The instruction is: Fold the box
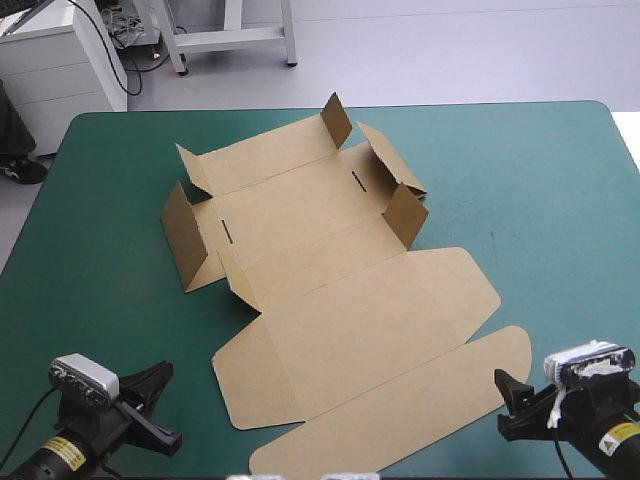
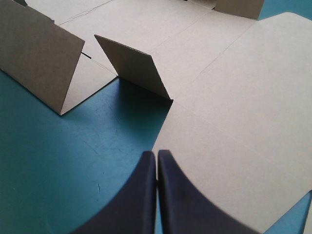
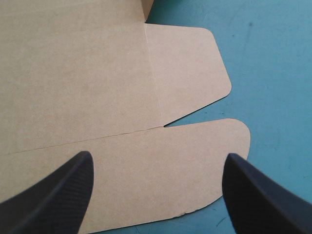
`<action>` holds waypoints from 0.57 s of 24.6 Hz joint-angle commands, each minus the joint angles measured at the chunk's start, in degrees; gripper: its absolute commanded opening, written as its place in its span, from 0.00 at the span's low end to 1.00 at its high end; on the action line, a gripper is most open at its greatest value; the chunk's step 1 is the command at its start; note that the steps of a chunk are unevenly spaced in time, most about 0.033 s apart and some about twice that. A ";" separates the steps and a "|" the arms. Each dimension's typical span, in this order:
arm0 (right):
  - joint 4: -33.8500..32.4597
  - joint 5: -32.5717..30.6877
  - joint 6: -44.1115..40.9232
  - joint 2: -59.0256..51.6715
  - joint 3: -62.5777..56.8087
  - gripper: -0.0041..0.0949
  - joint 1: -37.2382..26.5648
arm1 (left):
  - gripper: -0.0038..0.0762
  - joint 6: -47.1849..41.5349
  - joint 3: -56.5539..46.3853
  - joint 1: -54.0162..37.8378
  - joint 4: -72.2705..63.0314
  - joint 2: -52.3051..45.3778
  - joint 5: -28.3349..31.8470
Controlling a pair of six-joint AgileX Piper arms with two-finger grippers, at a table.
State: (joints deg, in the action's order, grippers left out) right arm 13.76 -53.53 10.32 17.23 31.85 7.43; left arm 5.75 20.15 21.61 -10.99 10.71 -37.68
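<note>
- The box (image 1: 340, 290) is found lying in the middle of the bench (image 1: 530, 170), skewed to its edges and mostly flat as a cut sheet.
- The long rounded tuck flap (image 1: 400, 415) is placed nearest the robot, with the broad lid panel (image 1: 370, 325) just beyond it.
- At the far part of the sheet some short flaps are already raised: a left end flap (image 1: 183, 228) and a right end flap (image 1: 405, 212) are seen standing up, while the panels between them lie flat.
- The left hand (image 2: 157, 153) is held with its fingers pressed together into one point. Nothing is gripped, and its tip hovers well above the teal-green cover, to the left of the lid panel. The board is not touched.
- The right hand (image 3: 158, 157) is held wide open and empty, poised above the rounded right end of the tuck flap.
- The step in hand is judged to be an early one: no wall is yet tucked, and the tray is not formed.
- For the next move, one panel probably has to be pinned while an edge is lifted along its crease. A low, careful approach is called for, since the light sheet could be pushed across the cover.
</note>
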 commanded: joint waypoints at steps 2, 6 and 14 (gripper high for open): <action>0.97 2.52 0.76 10.39 7.96 0.72 0.05 | 0.04 0.07 1.47 0.26 -1.07 0.85 4.00; 0.97 2.30 3.84 22.59 16.94 0.72 0.05 | 0.04 0.07 1.47 0.26 -1.07 0.85 4.00; 0.97 -1.30 9.60 46.54 35.22 0.72 0.05 | 0.04 0.07 1.47 0.26 -1.07 0.85 4.00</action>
State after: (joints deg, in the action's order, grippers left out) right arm 13.76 -55.78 17.84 58.55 61.47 7.43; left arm 5.75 20.15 21.61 -10.99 10.71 -37.72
